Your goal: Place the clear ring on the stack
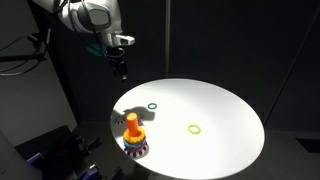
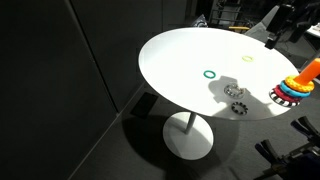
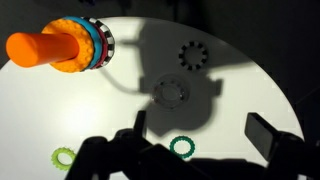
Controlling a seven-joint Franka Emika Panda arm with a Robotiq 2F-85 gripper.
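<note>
The clear ring lies flat on the white round table and shows as a faint dashed dark outline; it also shows in an exterior view. The stack, an orange peg above yellow, red and blue rings, stands near the table edge and shows in both exterior views. My gripper is open and empty. It hangs high above the table, apart from both the ring and the stack. Its shadow falls over the clear ring.
A dark green ring and a yellow-green ring lie loose on the table. The surroundings are dark, with equipment beside the table in an exterior view.
</note>
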